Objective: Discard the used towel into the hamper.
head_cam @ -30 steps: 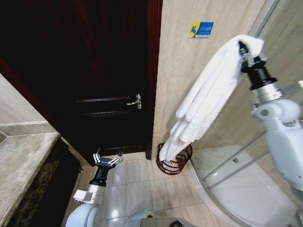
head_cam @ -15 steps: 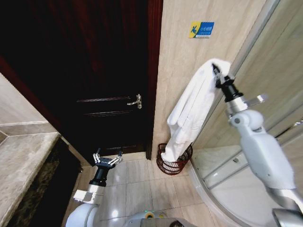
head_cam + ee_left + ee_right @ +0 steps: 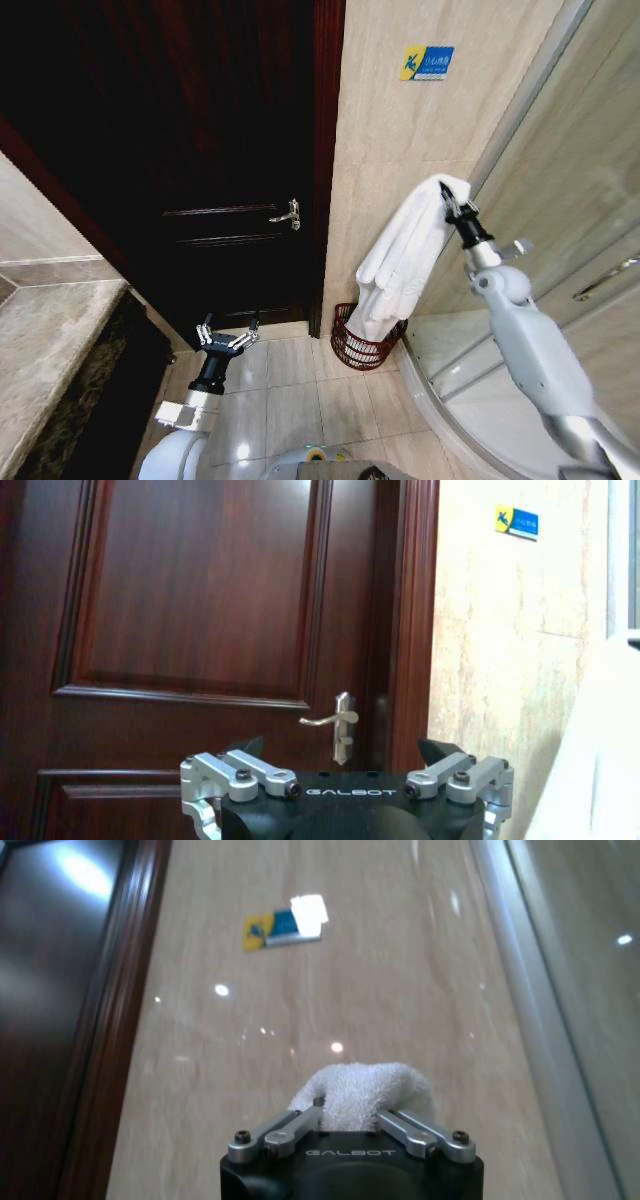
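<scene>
My right gripper (image 3: pixel 447 203) is shut on the top of a white towel (image 3: pixel 405 258), which hangs down from it in long folds. The towel's lower end reaches into the hamper (image 3: pixel 366 349), a small round dark reddish-brown wire basket on the floor by the wall. From the right wrist camera the towel (image 3: pixel 362 1093) bunches between the right gripper's (image 3: pixel 350 1119) closed fingers, facing the beige wall. The left gripper (image 3: pixel 227 338) stays open low over the floor tiles, facing the dark door; the left wrist view shows it as the left gripper (image 3: pixel 345 761).
A dark wooden door (image 3: pixel 200 150) with a metal handle (image 3: pixel 287 214) stands left of the hamper. A glass shower enclosure (image 3: pixel 560 200) and its curved base lie to the right. A stone counter (image 3: pixel 50 340) sits at the far left. A blue and yellow sign (image 3: pixel 426 62) hangs on the wall.
My right arm has come down and toward the wall with the towel, whose lower end has sunk deeper into the hamper. The left arm has not moved.
</scene>
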